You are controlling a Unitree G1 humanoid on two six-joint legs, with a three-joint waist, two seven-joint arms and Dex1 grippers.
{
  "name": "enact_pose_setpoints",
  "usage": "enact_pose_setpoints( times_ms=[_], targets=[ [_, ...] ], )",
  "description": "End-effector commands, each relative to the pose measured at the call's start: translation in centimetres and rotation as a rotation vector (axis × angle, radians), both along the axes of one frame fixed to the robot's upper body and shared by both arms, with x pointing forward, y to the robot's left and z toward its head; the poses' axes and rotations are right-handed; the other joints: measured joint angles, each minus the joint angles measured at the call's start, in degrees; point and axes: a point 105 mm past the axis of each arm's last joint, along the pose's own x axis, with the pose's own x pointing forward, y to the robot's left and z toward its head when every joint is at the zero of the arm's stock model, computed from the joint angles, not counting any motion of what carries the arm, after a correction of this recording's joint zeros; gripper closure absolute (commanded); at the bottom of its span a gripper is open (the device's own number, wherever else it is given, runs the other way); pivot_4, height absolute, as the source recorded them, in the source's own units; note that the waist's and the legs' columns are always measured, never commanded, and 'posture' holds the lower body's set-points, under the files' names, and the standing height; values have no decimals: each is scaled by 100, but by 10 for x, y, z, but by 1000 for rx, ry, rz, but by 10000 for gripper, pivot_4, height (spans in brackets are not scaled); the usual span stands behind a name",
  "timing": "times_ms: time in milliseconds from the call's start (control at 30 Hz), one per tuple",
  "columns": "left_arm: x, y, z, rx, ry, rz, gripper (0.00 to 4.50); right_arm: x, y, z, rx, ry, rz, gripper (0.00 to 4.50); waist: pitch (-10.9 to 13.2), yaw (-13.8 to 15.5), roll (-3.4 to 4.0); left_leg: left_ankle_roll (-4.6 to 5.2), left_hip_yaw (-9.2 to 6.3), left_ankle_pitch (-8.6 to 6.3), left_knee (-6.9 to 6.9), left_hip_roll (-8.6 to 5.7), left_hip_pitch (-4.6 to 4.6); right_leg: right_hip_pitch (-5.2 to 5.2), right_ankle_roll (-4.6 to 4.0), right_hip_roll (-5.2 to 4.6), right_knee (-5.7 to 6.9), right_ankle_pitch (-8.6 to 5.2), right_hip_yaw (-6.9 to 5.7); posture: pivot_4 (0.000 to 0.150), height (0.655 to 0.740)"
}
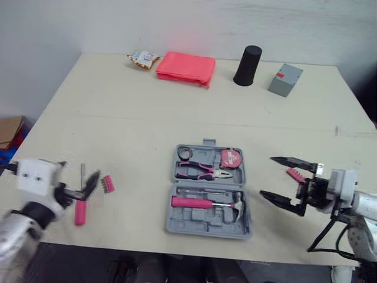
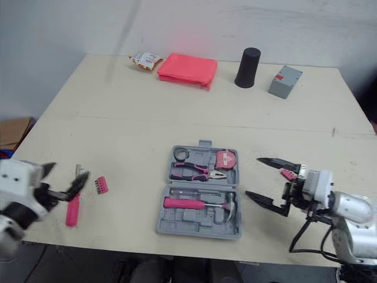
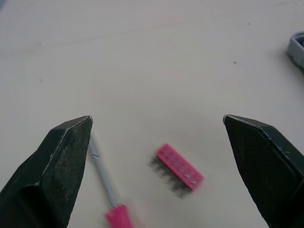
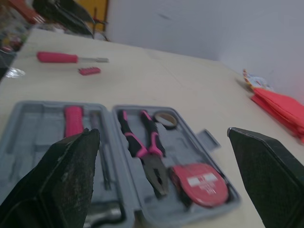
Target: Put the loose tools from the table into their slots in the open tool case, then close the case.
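Two loose tools lie just ahead of your left hand [image 3: 156, 121], spread wide and empty: the bit holder [image 3: 179, 169] between its fingers [image 3: 57, 161], the screwdriver [image 3: 107, 190] beside one finger, long axis along the hand's reach, handle toward the wrist. The tool case [image 1: 203, 227] sits well beyond, nearer your right hand [image 1: 268, 176], likewise wide open, holding nothing.

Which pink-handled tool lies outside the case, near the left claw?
The screwdriver, lying on the table by the left claw; the pink-handled hammer and pliers already sit in the case.
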Motion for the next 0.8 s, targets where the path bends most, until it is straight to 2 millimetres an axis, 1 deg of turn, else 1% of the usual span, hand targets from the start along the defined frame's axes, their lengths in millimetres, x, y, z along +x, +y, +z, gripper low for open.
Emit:
enact_pose_setpoints(
  times_ms=[33,67,100,167,233,367,567,667,700,800],
  targets=[
    [-9,-4,-8,-53,-6,149,275,-4,10,11,24,-41,65,0,0,6,0,1,-2,0,2,0,3,3,0,2,0,1,0,1500,7400],
    [-10,-17,-17,-64,25,126,275,-4,13,12,30,-45,80,0,0,7,-2,1,-6,0,4,-1,8,14,0,5,-5,2,-1,1500,7400],
    [-11,-25,-24,-68,51,118,275,-4,16,12,30,-50,93,0,-1,6,-6,4,-9,-1,6,-1,11,19,0,7,-6,1,-2,1500,7400],
    [-12,-33,-36,-68,83,126,275,-5,19,12,32,-53,104,0,-1,6,-6,2,-13,0,6,-2,14,24,-2,9,-11,2,-1,1500,7400],
    [-11,-34,-47,-63,104,154,275,-6,21,11,30,-56,108,0,-1,9,-6,3,-14,-1,5,-3,12,24,-2,9,-14,2,0,1500,7400],
    [-4,-35,-60,-71,97,197,275,-9,19,9,25,-64,93,0,-1,29,-6,3,-15,-1,4,-7,9,27,-3,6,-25,2,-1,1500,7400],
    [19,-33,-73,-34,70,259,275,-12,16,9,16,-75,47,0,-2,51,-5,3,-14,-3,4,-8,5,29,-4,4,-36,2,-2,1500,7400],
    [29,-28,-79,1,65,311,275,-13,17,11,15,-83,28,0,-2,84,-4,10,-14,-7,3,-8,9,31,-3,5,-34,2,-2,1500,7400],
    [32,-26,-81,13,67,332,275,-13,17,12,15,-84,21,0,-3,93,-2,11,-14,-7,3,-8,10,31,-3,5,-32,2,-2,1500,7400],
    [35,-31,-86,12,74,325,275,-14,15,12,13,-84,8,0,-4,122,-2,14,-14,-7,4,-7,14,31,-2,5,-25,3,-2,1500,7400]
  ],
)
